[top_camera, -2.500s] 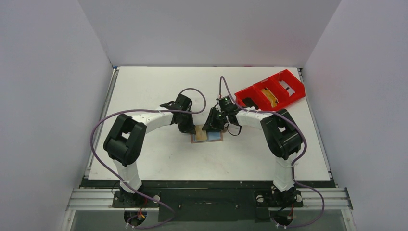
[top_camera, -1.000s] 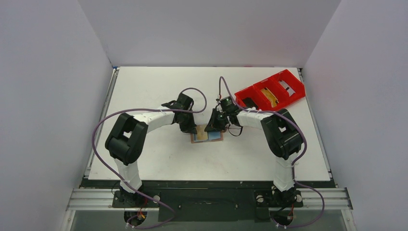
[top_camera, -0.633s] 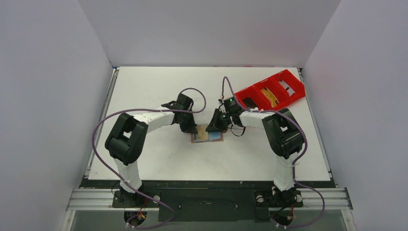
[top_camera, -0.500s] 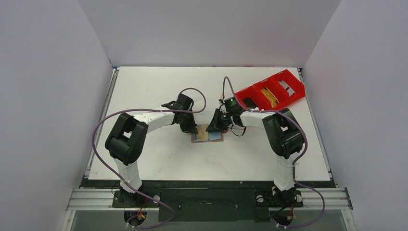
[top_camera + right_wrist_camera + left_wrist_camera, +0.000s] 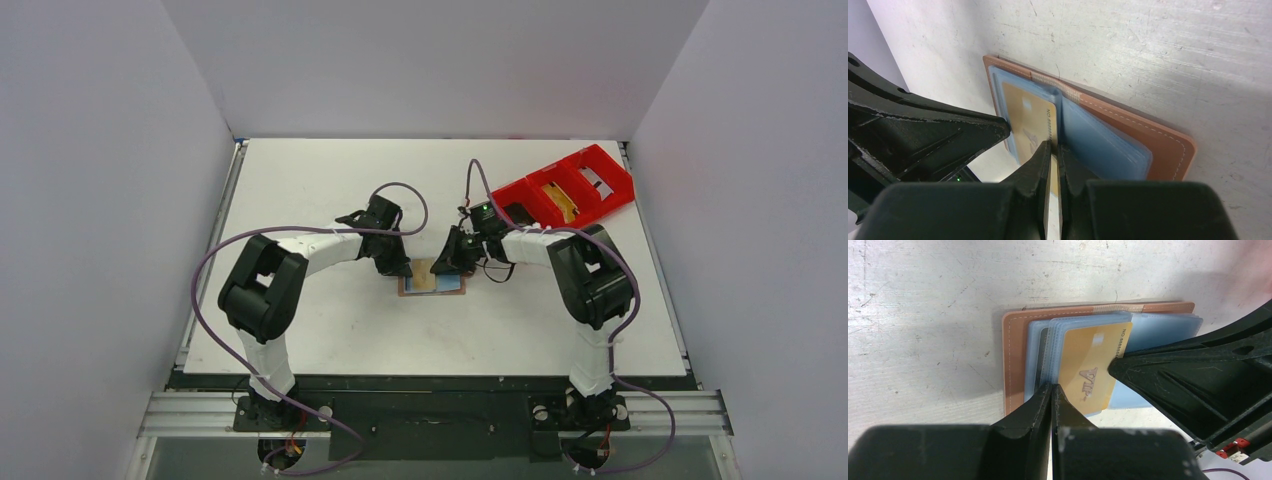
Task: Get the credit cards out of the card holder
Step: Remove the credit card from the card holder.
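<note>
The tan-brown card holder [image 5: 455,289] lies open on the table, its pale blue sleeves up [image 5: 1015,360] [image 5: 1158,145]. A gold card [image 5: 1088,370] marked VIP sticks partway out of the sleeves [image 5: 1028,120]. My left gripper [image 5: 1052,386] is shut, its tip pressed on the sleeves' left edge; in the top view it is at the holder's left end [image 5: 401,268]. My right gripper [image 5: 1053,145] is shut on the gold card's edge, at the holder's upper right [image 5: 447,265]. Its tip also shows in the left wrist view [image 5: 1112,369].
A red compartment tray [image 5: 603,155] stands at the back right, with a yellow item and pale items in its sections. White walls close in the table on three sides. The two wrists sit close together over the holder.
My right wrist has swung slightly to the right while its tip stays at the holder. More gold shows on the holder. The left arm has held still.
</note>
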Available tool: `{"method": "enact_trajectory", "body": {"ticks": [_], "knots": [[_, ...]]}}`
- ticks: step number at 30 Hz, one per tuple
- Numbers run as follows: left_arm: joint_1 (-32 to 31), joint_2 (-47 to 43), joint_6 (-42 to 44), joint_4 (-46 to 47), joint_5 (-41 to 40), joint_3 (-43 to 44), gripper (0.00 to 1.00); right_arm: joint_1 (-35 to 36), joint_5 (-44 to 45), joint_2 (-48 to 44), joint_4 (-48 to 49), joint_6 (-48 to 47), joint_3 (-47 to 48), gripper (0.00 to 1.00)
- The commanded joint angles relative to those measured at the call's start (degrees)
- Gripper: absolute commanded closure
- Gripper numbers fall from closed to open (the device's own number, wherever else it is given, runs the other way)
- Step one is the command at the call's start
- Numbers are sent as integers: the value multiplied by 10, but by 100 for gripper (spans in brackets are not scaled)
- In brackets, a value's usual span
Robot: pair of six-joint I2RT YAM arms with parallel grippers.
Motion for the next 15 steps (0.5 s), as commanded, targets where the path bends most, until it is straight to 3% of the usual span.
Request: {"method": "enact_trajectory", "body": {"ticks": [1, 15], "knots": [[5, 33, 16, -53, -68, -31, 100, -13, 38, -25, -14, -23, -14, 100], [6, 34, 15, -56, -72, -31, 100, -27, 31, -35, -14, -21, -19, 100]]}}
